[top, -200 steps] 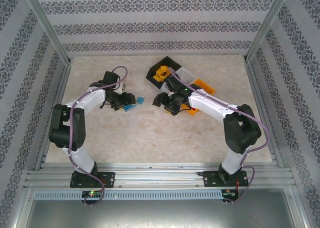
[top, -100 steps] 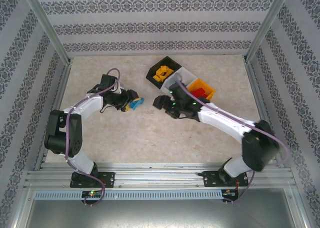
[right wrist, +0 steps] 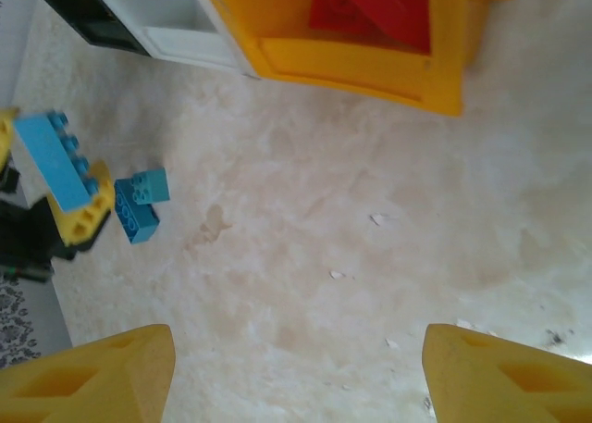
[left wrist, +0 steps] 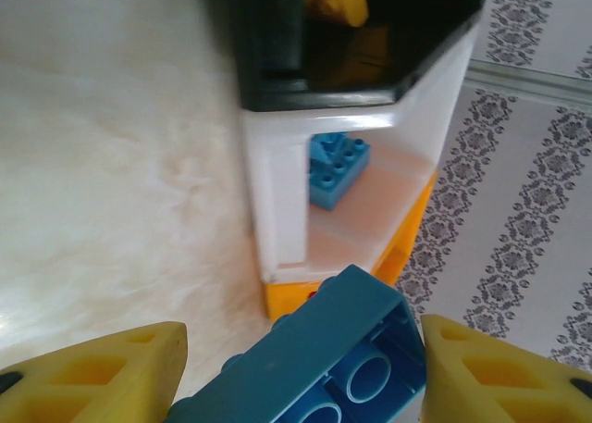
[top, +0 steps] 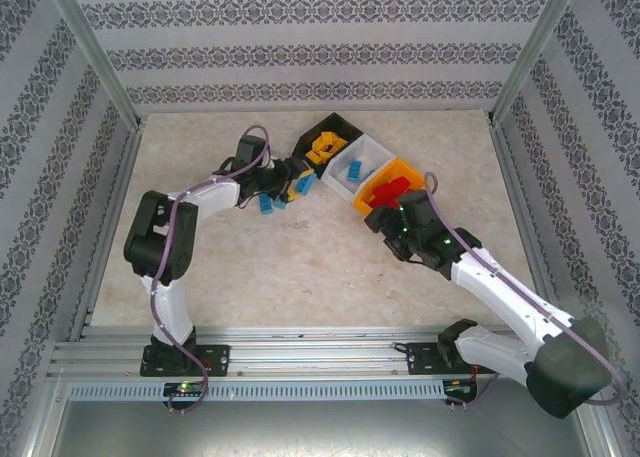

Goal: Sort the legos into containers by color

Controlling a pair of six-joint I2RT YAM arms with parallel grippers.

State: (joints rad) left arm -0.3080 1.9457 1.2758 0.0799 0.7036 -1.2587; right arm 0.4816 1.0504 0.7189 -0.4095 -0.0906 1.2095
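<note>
**A:** Entry one, far left?

**B:** Left gripper [top: 297, 184] – partly closed on a blue brick [left wrist: 338, 363]. The brick's long axis lies slantwise across the gap between the fingers.

**A:** Below it, on the surface [top: 300, 267]?

**B:** Loose blue bricks [top: 266, 205], two lying close together, just beside the left gripper on its near side. They are well apart from the other arm.

**A:** Containers, in order.

**B:** Black bin [top: 303, 144], yellow bricks inside. White bin [top: 336, 178], blue bricks inside. Orange-yellow bin [top: 412, 166], red bricks [top: 390, 191] inside. The three stand wall to wall in a slanted row.

**A:** Which relation governs the drop?

**B:** The white bin lies straight ahead of the left gripper and a little to its right. In the left wrist view its near wall stands between the held brick and the blue one already inside. My judgement: the brick must travel forward over that wall before release. The black bin sits close on one side and the orange-yellow on the other, so there is little room sideways.

**A:** Last entry, right?

**B:** Right gripper [right wrist: 296, 358] – fingers spread wide with nothing between them, hovering over bare surface just on the near side of the orange-yellow bin. The left arm is the nearer to the white bin.
</note>
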